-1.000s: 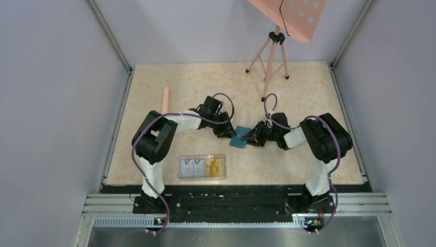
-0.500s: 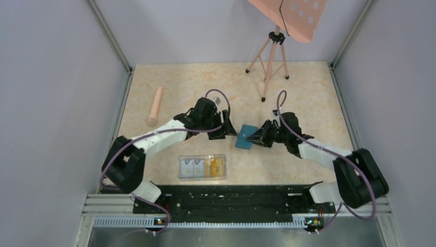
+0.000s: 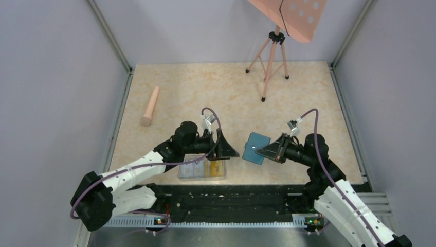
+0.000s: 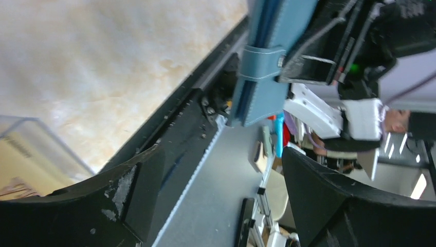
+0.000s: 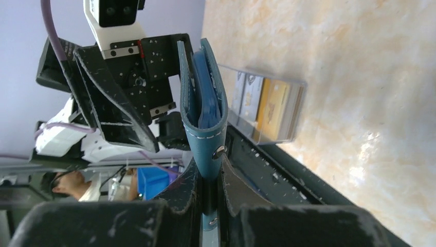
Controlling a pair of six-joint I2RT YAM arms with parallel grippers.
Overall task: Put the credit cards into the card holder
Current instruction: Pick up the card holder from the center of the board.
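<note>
While the right fingers (image 3: 267,150) are clamped on the side of the card holder (image 3: 254,147) away from the snap tab, the left fingers (image 3: 229,151) stand wide apart with nothing between them.

Key geometry, top view:
- Holder is at 3 o'clock from the left fingers, near but not touching. It's gripped edge-on, and its open mouth faces 9 o'clock, straight at the left fingers. Looks lifted off the counter (image 3: 205,87), though I can't confirm that.
- Right wrist view shows the two teal covers slightly parted, with the lighter blue pockets between them. The gap is narrow.
- Credit cards (image 3: 216,168) sit inside the clear box (image 3: 201,168) at the counter's 6 o'clock edge, roughly 7 o'clock from the left fingers and just below them. The box's long axis runs 9 to 3. The yellow-orange card is at the 3 o'clock end and the pale ones are toward 9.
- Left fingers are clearly the nearer pair to the cards. The right pair is busy holding the holder.

My read: the next move is a left-side reach to the holder's snap tab, then a card fed edge-first toward 3 o'clock into that slot.

Writing: small marks on the pale cards, too small to read. No brand or label is legible anywhere.
</note>
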